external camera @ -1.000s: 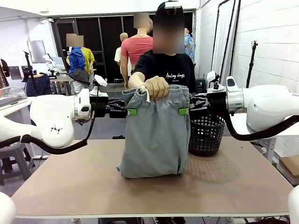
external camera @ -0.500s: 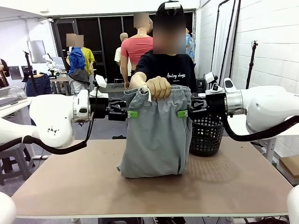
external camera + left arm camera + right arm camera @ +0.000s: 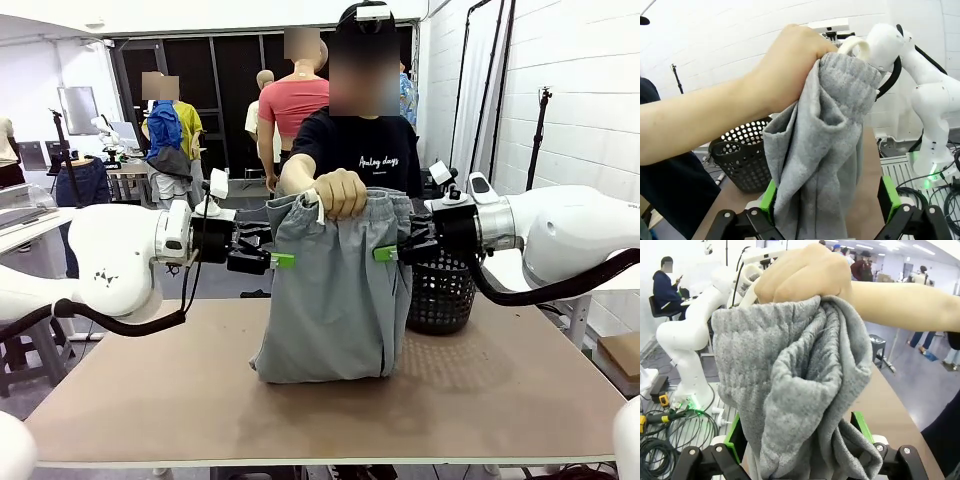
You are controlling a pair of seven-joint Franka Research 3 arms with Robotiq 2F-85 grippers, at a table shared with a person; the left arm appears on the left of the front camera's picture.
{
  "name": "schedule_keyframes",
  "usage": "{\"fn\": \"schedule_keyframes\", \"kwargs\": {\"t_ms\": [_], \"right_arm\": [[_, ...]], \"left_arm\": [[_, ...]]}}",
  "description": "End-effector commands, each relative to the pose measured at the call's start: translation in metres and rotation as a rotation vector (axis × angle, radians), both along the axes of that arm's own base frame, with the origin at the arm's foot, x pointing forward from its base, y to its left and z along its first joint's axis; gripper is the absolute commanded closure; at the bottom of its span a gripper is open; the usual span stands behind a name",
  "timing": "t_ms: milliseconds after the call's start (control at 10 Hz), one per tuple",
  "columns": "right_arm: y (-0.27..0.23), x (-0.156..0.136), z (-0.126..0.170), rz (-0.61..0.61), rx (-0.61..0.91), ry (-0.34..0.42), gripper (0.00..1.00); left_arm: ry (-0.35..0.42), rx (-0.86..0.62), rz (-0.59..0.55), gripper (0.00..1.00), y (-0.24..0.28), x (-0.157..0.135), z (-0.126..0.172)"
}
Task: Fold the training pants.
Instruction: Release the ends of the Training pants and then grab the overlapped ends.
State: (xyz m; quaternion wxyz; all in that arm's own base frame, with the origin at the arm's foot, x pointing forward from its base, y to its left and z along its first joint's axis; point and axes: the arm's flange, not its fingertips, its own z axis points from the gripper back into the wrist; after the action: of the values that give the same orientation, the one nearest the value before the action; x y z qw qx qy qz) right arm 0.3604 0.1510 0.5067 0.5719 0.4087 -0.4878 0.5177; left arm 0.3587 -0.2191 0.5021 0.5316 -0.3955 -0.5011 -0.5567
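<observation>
A person's hand (image 3: 340, 190) holds the light grey training pants (image 3: 330, 300) up by the bunched waistband, and their lower end rests on the table (image 3: 150, 400). My left gripper (image 3: 281, 260) stands open at the pants' left edge, just below the waistband. My right gripper (image 3: 386, 253) stands open at the right edge. In the left wrist view the training pants (image 3: 820, 150) hang between the green pads (image 3: 769, 200) of the left gripper (image 3: 829, 200). In the right wrist view the training pants (image 3: 790, 370) fill the gap of the right gripper (image 3: 797, 435).
A black mesh basket (image 3: 440, 290) stands on the table behind the right side of the pants, close to my right arm. The person stands at the far edge. Bare tabletop lies in front of and to both sides of the pants.
Both grippers have sunk a little and closed in on the pants' side edges. The person's hand keeps hold of the waistband.
</observation>
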Motion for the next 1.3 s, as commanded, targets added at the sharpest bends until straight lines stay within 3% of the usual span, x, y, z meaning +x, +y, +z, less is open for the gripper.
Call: {"fn": "schedule_keyframes", "kwargs": {"t_ms": [0,500,800,1200], "right_arm": [[-0.002,-0.017,-0.018,0.006,0.011,0.019,0.0],[0.017,-0.026,-0.026,0.138,0.071,0.103,0.0],[0.025,-0.029,-0.027,0.135,0.082,0.101,0.0],[0.044,-0.026,-0.03,0.068,0.071,0.041,0.0]], "left_arm": [[0.0,-0.009,0.002,0.0,0.007,-0.013,-0.014],[0.017,0.006,0.09,0.0,-0.015,0.002,-0.018],[0.025,0.019,0.063,0.0,-0.021,0.004,-0.017],[0.052,-0.04,0.022,0.0,-0.032,0.003,-0.01]]}}
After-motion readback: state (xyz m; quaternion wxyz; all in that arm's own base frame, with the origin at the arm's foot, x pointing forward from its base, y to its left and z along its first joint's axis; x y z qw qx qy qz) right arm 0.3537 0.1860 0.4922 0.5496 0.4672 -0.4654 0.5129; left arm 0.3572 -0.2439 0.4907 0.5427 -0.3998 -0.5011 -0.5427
